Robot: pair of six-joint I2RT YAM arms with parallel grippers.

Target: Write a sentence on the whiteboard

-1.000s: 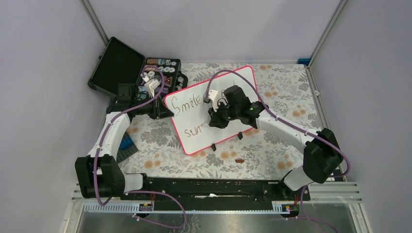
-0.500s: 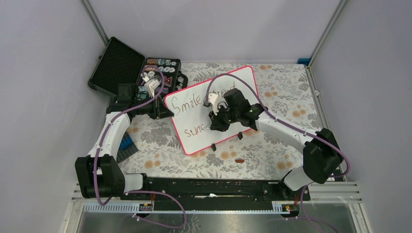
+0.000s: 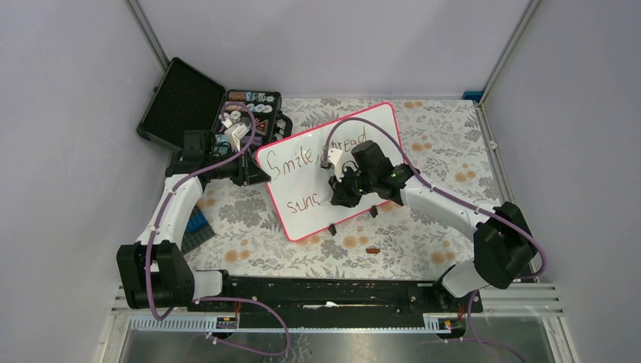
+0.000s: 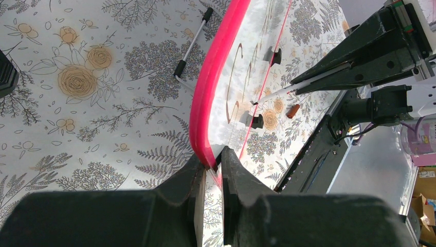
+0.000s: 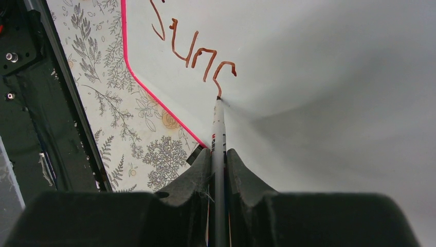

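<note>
In the upper left of the top view, an open black case with foam lining (image 3: 181, 102) sits at the edge of the table with the flowered cloth (image 3: 423, 227). Just below it, the left gripper (image 3: 253, 172) has its fingers pressed together on the left edge of the large glossy white whiteboard with thin pink-red rim (image 3: 306, 219). The left wrist view shows this pinch on the rim. The board lies in the middle of the frame, turned at an angle. On it is the dark handwritten sentence (image 3: 296, 159), reading "Smile, spread" above and "sunc" below. Further right, the right gripper (image 5: 218, 154) pinches a thin white marker pen (image 5: 219, 128), and its tip touches the board at the end of the last letter. Lower right of the board, a small brown cap (image 3: 372, 249) lies on the cloth.
</note>
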